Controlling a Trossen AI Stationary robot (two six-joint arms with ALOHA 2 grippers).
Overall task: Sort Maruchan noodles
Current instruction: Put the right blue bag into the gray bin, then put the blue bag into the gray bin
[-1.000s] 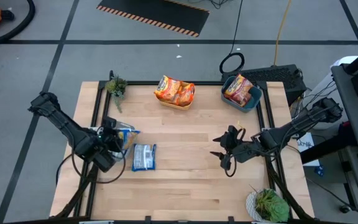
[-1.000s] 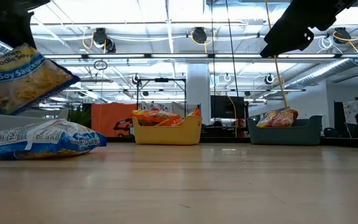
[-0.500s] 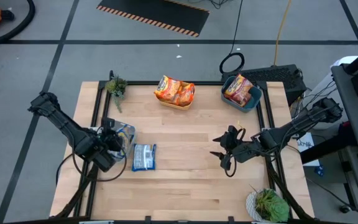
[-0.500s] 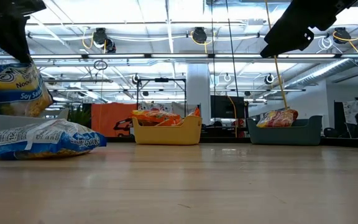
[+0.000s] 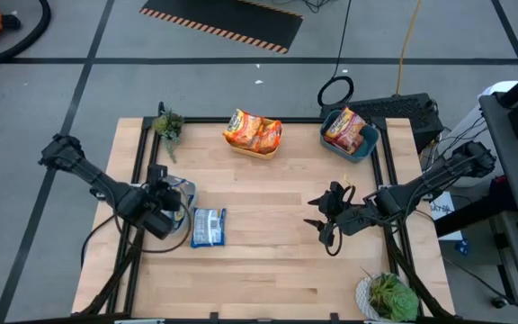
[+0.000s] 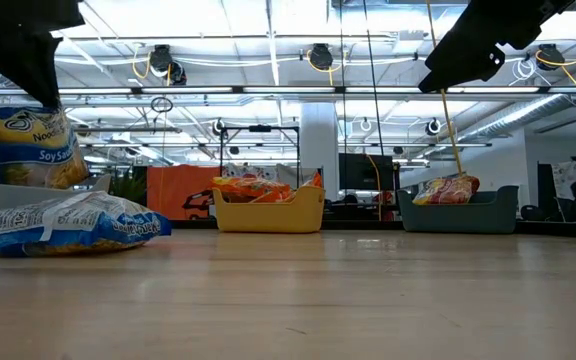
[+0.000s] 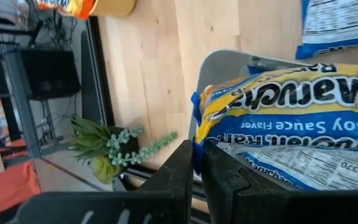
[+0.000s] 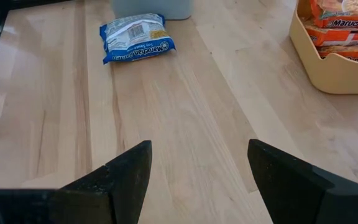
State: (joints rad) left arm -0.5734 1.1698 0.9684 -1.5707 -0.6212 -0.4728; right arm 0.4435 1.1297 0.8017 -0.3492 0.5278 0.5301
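The left gripper [image 5: 171, 203] was observed near the left edge of the light wooden tabletop [image 5: 268, 261], its fingers clamped on the edge of a blue-and-yellow crinkly plastic noodle packet marked soy sauce flavour [image 7: 291, 130]. In the low view that packet [image 6: 28, 145] hung by its top edge, clear of the table. It was held directly above the pale grey plastic bin [image 7: 229, 65], which suggests a drop into that bin was being lined up. Another blue-and-white packet with printing seemed to lie already in that bin, below the held one.

A second blue-and-white crinkly noodle packet [image 5: 209, 227] was recorded lying flat on the tabletop just beside the grey bin, unsorted; it is judged the likely next pick.

At the far edge, orange packets [image 5: 253, 131] were noted in the yellow plastic bin [image 5: 254, 151], and a red-brown packet [image 5: 343, 128] in the teal plastic bin [image 5: 360, 151] towards the far right corner, so sorting by colour appeared mostly complete.

The right gripper [image 5: 320, 216] was held idle right of the table centre, fingers spread wide apart and holding nothing, presumably kept clear of the left arm's working area.
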